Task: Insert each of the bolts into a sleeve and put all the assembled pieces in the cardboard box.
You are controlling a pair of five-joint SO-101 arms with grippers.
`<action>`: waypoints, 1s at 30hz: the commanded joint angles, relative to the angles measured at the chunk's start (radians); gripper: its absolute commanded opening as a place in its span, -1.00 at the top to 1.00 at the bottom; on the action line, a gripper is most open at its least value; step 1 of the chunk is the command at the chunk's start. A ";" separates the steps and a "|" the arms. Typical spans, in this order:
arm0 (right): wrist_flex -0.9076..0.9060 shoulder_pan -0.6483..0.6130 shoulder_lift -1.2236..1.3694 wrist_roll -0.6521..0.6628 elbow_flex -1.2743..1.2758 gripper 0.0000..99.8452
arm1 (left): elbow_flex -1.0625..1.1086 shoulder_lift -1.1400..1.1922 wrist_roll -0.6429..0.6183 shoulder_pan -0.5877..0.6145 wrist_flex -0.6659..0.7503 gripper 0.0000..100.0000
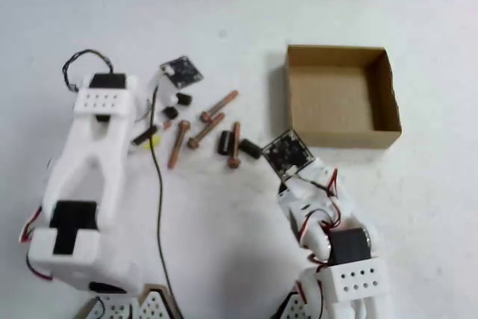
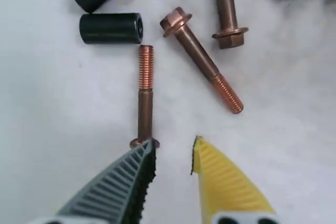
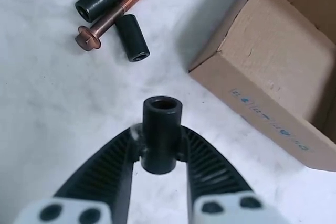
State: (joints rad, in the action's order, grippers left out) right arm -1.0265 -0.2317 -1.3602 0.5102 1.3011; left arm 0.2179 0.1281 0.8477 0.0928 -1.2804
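The white counter (image 1: 224, 259) carries everything. The box (image 1: 343, 138) stands empty near my right gripper (image 3: 160, 148), which clamps a sleeve (image 3: 161, 129) with its bore facing outward, I think to receive a bolt. My left gripper (image 2: 173, 158) is open at the head of a loose bolt (image 2: 145, 98), ready to take it.

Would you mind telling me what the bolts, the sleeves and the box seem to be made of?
Each bolt looks like metal with a coppery, slightly shiny plating and cut threads at one end. Each sleeve is smooth and black, either plastic or coated metal; the look leaves it open. The cardboard box is plain, dull brown cardboard.
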 commanded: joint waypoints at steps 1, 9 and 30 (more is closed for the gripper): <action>0.027 0.007 -0.010 -0.008 -0.011 0.97 | -0.115 0.051 0.063 0.030 -0.002 0.70; 0.027 0.007 -0.010 -0.006 -0.011 0.97 | -0.265 0.269 0.101 0.076 -0.009 0.70; 0.027 0.007 -0.010 -0.003 -0.011 0.97 | -0.272 0.349 0.187 0.096 -0.100 0.71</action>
State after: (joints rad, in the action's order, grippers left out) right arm -1.0265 -0.2317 -1.3602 0.5102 1.3011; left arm -0.0138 0.4657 1.0180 0.1772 -1.3556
